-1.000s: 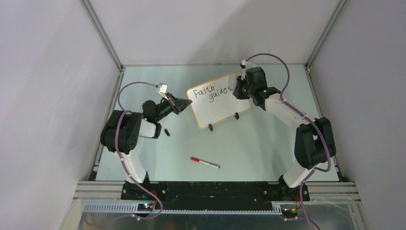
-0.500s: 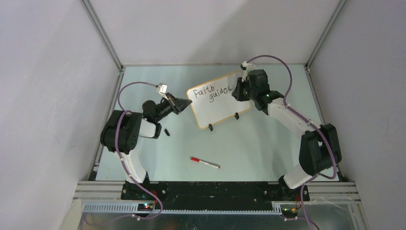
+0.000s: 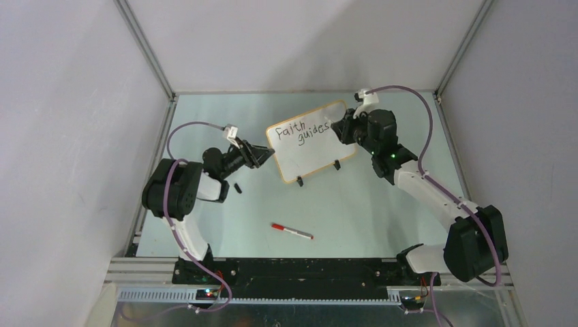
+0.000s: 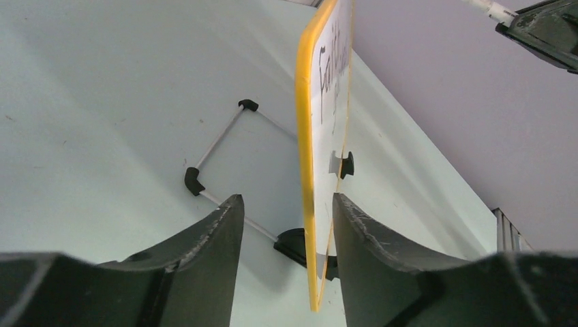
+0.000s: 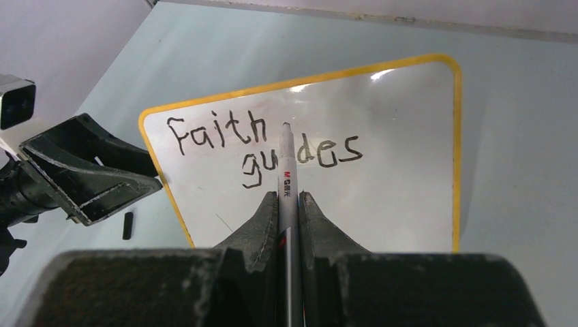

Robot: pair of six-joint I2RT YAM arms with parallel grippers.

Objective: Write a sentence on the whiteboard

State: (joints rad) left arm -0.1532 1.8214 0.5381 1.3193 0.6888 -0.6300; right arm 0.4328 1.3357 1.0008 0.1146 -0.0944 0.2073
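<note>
Your right tool (image 5: 287,196) was clamped on the marker (image 5: 286,160). Both fingers pinched the barrel, and the tip pointed at the whiteboard (image 5: 388,204). Compared with a second earlier, that arm had swung its elbow out to the right, and the wrist had drawn back toward the board's right edge. Whether the tip touched the surface could not be told.

Your left tool (image 4: 286,201) showed the main change. It had been closed on the board's left edge. It now stood part open, one finger on either side of the orange frame, with a clear gap on the back side. I judged the board released and standing on its own black clip feet (image 3: 300,181) on the tabletop (image 3: 382,218), about where it had been.

The sentence (image 5: 218,133) read "faith" above "guides", staggered, and the lower half of the board was bare. I judged the writing done. With the brace gone, pressure from the tip could push or tip the board, so watch for that.

A red-capped marker (image 3: 292,231) and a small black cap (image 3: 238,187) lay on the tabletop, apart from the board.
</note>
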